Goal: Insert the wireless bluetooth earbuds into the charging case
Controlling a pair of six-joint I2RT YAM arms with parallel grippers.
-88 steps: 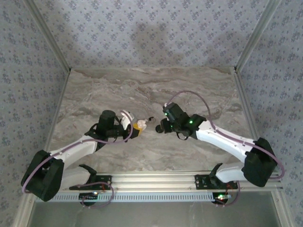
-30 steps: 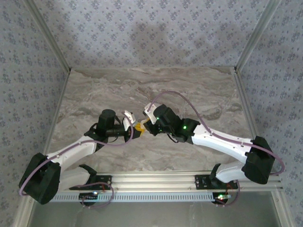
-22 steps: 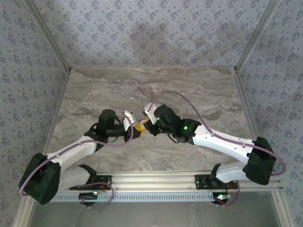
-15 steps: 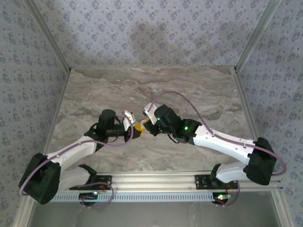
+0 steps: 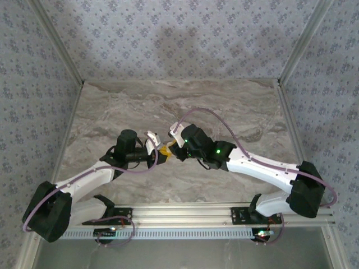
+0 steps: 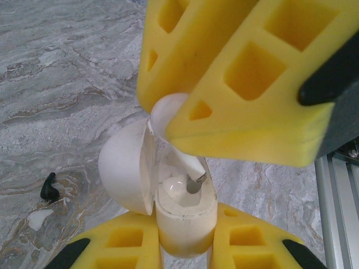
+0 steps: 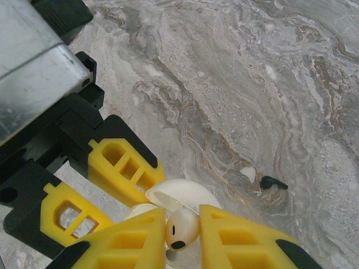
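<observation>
— Where is the charging case [image 6: 185, 219]?
— Upright in the left tool [image 5: 161, 156], which is clamped on the case's base; its lid [image 6: 123, 171] stands open at the case's side.
— And the right tool [image 5: 176, 150]?
— Just above the case, pinched on one white earbud [image 7: 180, 227]; the stem dips into the case's well.
— Anything else?
— A small black piece [image 7: 272, 182] lies near the case on the marble tabletop [image 5: 235, 106].

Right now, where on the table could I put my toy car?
Bare: the far half of the table, up to the back wall, and the strips along its side edges. Crowded: the middle, where the left gripper and right gripper meet at the case.
</observation>
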